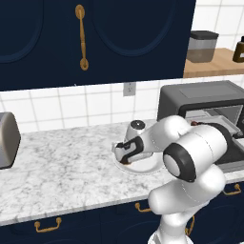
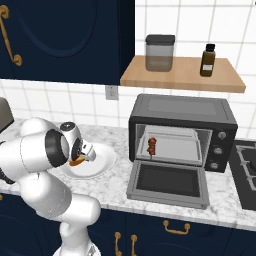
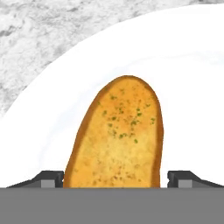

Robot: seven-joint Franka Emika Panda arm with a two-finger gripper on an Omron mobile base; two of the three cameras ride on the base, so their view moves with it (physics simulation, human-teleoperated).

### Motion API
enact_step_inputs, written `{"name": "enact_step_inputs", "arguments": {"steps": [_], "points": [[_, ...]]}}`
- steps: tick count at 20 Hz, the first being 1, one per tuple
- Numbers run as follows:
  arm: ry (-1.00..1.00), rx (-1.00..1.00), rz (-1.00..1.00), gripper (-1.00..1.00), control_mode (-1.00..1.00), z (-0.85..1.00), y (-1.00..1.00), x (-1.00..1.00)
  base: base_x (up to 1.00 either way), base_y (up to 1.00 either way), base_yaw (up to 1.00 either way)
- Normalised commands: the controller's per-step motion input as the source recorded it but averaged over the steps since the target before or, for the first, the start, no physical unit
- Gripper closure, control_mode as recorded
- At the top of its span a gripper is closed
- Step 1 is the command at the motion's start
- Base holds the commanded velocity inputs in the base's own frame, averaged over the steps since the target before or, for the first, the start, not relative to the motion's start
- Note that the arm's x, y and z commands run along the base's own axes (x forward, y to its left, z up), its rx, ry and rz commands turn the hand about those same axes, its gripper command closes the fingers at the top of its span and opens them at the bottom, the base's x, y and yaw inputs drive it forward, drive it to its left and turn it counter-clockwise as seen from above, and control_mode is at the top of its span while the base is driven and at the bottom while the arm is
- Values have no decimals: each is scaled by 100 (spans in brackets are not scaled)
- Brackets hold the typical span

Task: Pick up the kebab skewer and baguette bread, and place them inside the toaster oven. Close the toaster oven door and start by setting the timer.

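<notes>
Straddling the baguette bread [image 3: 117,135] on the white plate [image 3: 192,65], the open jaws should close squarely across its width.

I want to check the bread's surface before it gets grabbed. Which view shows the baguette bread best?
The hand view: the baguette bread lies large and unobstructed on the white plate, herb flecks visible. The right base view shows just an orange sliver beneath the pincer. In the left base view the arm covers it.
</notes>
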Motion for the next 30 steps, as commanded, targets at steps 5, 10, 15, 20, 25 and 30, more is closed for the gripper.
{"name": "enact_step_inputs", "arguments": {"steps": [5,10,15,20,25,30], "points": [[0,0,0,-100,-100,-12,12,3,0,0,0],[3,0,0,-100,-100,-29,0,0,0,0,0],[3,0,0,100,-100,-17,0,0,0,0,0],[0,1,6,100,-100,22,-32,-9,0,0,0],[0,0,8,100,-100,98,-92,-48,0,0,0],[0,-6,24,100,-100,70,-100,-78,0,0,0]]}}
